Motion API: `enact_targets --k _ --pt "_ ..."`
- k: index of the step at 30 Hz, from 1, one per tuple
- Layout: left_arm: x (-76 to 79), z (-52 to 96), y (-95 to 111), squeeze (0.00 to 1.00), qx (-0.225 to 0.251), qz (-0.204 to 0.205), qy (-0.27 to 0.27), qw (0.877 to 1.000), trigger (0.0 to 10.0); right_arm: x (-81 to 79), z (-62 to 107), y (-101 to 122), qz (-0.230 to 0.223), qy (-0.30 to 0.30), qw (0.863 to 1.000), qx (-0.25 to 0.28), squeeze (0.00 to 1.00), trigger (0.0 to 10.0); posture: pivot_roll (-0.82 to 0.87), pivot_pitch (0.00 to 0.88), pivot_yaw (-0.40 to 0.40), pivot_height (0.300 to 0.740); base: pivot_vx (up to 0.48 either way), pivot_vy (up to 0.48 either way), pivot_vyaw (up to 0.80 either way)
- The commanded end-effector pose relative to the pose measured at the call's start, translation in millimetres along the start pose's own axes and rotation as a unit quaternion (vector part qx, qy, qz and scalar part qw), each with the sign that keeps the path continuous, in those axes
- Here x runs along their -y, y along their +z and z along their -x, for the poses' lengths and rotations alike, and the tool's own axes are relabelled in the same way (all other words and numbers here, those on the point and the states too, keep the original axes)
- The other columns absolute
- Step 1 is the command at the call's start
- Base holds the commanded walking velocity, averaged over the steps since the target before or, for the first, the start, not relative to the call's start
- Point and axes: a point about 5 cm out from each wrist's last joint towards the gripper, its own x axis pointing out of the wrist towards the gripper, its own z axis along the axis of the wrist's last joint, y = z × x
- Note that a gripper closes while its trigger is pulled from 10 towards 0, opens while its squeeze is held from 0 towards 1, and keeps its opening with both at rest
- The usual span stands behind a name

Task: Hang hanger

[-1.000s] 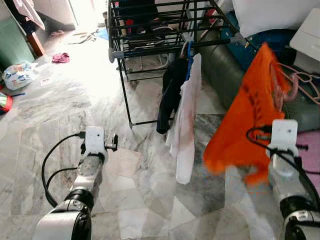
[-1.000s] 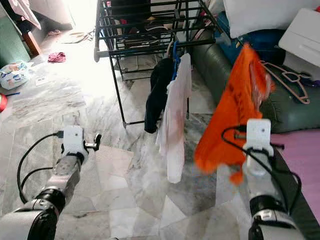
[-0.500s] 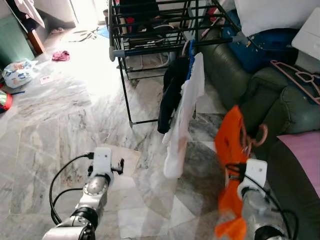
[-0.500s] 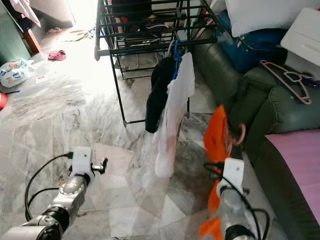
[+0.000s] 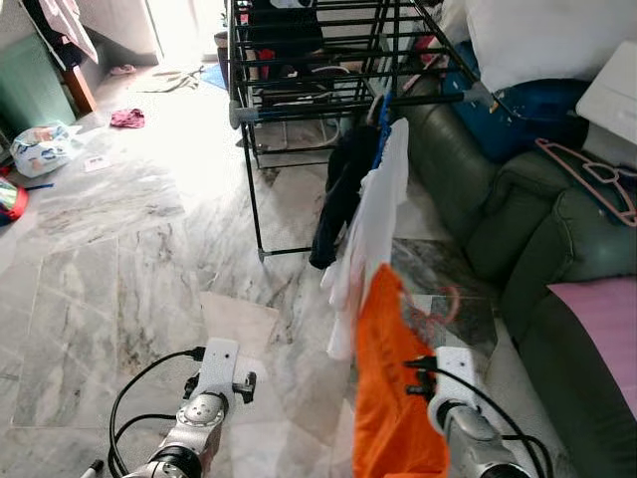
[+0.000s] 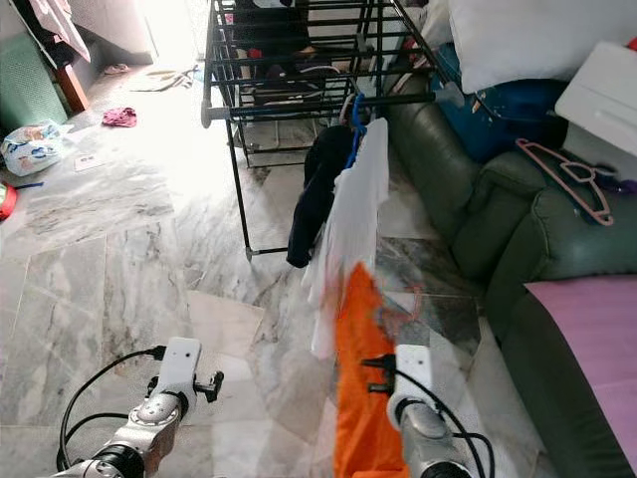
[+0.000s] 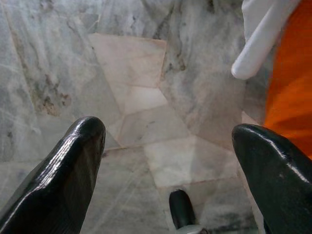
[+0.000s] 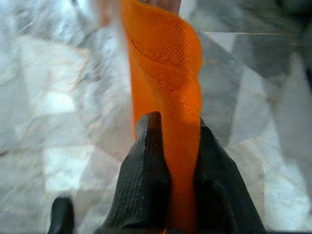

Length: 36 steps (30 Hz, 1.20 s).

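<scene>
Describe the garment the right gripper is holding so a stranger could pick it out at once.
Start at the black drying rack standing on the marble floor beside the dark green sofa. A white garment and a dark one hang from its near corner. Just in front of them, nearer the robot, the right gripper is shut on the orange garment, the only bright orange cloth here.

Head eyes look down across marble floor (image 5: pixel 119 259); wrist cameras hover close above it.
</scene>
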Motion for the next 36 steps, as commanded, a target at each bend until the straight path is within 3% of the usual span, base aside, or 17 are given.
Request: enact_targets --k 1,6,17,21,29,36 --pt "0.0 1.4 -7.9 0.00 -0.017 -0.008 0.001 1.000 10.0 -2.3 1.2 -6.3 0.008 0.007 1.000 -0.014 0.00 10.0 -0.01 0.000 -0.025 0.740 0.000 0.000 0.00" --pt "-7.4 6.4 -27.3 0.00 -0.048 -0.024 0.005 0.999 10.0 -11.8 2.7 -14.7 0.023 0.020 0.999 -0.030 0.00 10.0 0.00 0.000 -0.023 0.740 0.000 0.000 0.00" --pt "-13.7 10.1 -39.2 0.00 -0.067 -0.050 0.002 0.997 10.0 -5.0 7.7 -28.1 0.019 0.004 0.999 -0.051 0.00 10.0 -0.01 0.000 0.004 0.740 0.000 0.000 0.00" --pt "-12.0 10.1 -38.1 0.00 -0.058 -0.037 -0.013 0.998 10.0 -3.5 8.1 -28.3 0.028 -0.013 0.998 -0.048 0.00 10.0 -0.02 0.000 0.011 0.740 0.000 0.000 0.00" --pt "-13.1 3.0 -9.8 0.00 -0.007 0.043 -0.017 0.999 10.0 26.1 9.1 -13.7 -0.009 -0.091 0.996 -0.002 0.00 10.0 -0.05 0.008 0.019 0.740 0.138 0.000 -0.05" --pt "-16.4 2.5 -6.9 0.00 -0.001 0.051 -0.013 0.999 10.0 41.3 11.7 -9.7 -0.001 -0.116 0.993 0.011 0.00 10.0 -0.06 0.014 0.019 0.740 0.328 0.000 -0.06"
